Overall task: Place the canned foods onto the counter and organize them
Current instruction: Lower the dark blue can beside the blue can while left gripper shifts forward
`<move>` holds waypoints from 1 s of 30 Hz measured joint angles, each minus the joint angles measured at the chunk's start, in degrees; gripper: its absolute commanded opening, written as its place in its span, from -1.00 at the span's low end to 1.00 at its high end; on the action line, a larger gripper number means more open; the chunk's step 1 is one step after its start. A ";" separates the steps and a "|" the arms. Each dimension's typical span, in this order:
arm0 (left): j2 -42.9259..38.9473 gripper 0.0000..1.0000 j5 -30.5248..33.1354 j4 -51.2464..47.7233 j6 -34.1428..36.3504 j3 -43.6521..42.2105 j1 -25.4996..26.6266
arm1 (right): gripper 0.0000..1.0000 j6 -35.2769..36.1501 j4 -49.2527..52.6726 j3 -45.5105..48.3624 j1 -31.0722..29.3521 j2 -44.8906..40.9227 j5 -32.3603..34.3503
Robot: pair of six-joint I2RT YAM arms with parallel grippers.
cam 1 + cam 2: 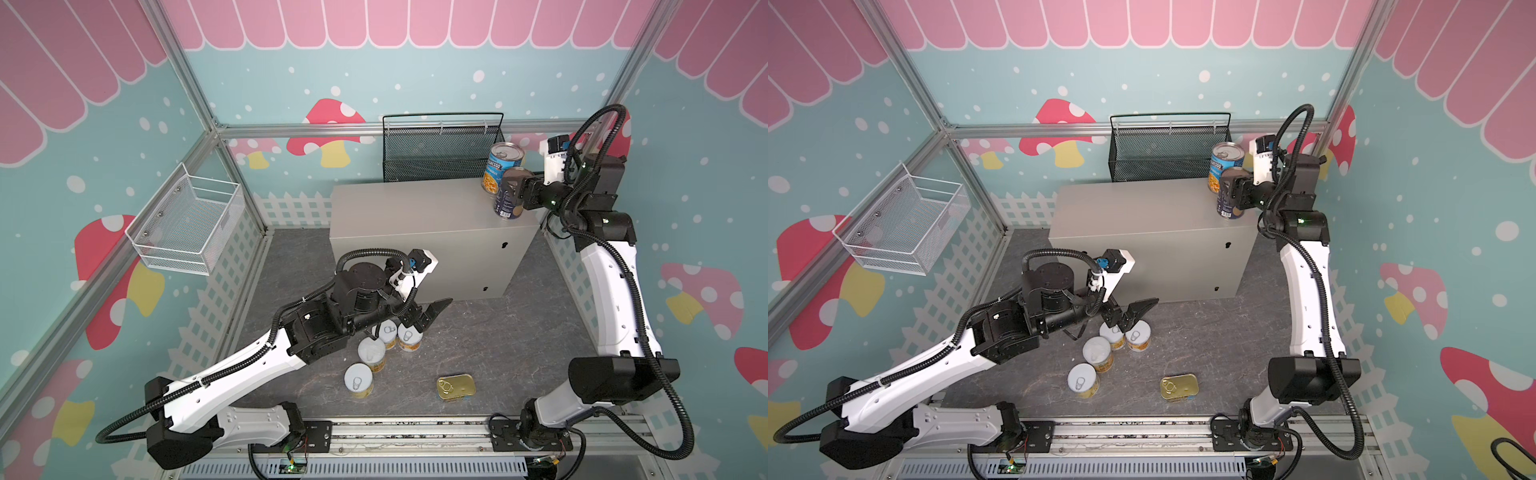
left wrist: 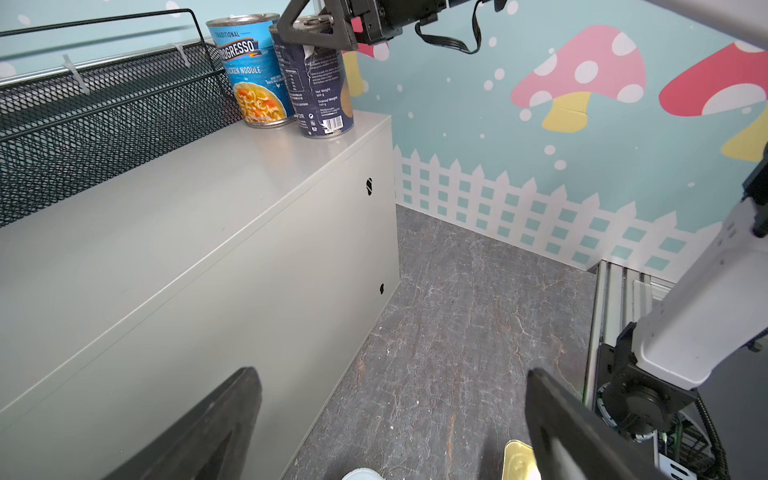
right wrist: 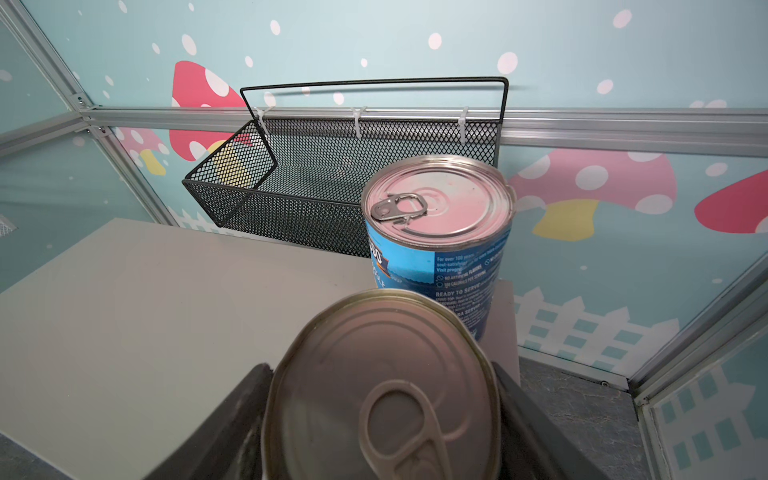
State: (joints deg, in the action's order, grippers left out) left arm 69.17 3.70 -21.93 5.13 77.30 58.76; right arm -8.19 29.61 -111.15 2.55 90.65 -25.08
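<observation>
Holding dark-blue can [image 1: 508,208] in my R gripper [image 1: 516,189], clamped near its top; base looks set on desk [image 1: 415,216] by right edge, just beside Progresso can [image 1: 501,166]. L gripper [image 1: 432,313] open, empty. Risk: tilted release, can tips off edge or knocks neighbour.

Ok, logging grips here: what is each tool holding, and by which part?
The right tool grips the dark blue can by its upper sides; left tool open, holds nothing.

On counter [image 1: 415,216] — soup tin [image 1: 503,166], navy tin [image 1: 506,204]; below, yellow tins [image 1: 371,351], gold tin [image 1: 456,386].
</observation>
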 measured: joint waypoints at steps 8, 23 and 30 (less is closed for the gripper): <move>0.00 0.98 0.31 0.42 0.00 0.00 0.04 | 0.43 0.00 -0.22 0.13 0.00 0.00 -0.37; -0.02 0.98 0.59 0.83 -0.02 0.00 0.20 | 0.51 0.00 -1.25 0.98 0.02 -0.31 -0.72; -0.11 0.98 0.70 1.31 -0.02 -0.15 0.20 | 0.98 0.15 0.90 -5.38 0.02 1.73 -1.14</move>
State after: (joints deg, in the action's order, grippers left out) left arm 69.06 4.40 -20.62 5.10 77.14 58.96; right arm -8.03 30.50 -116.53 2.57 92.38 -26.22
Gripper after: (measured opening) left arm 0.992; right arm 0.975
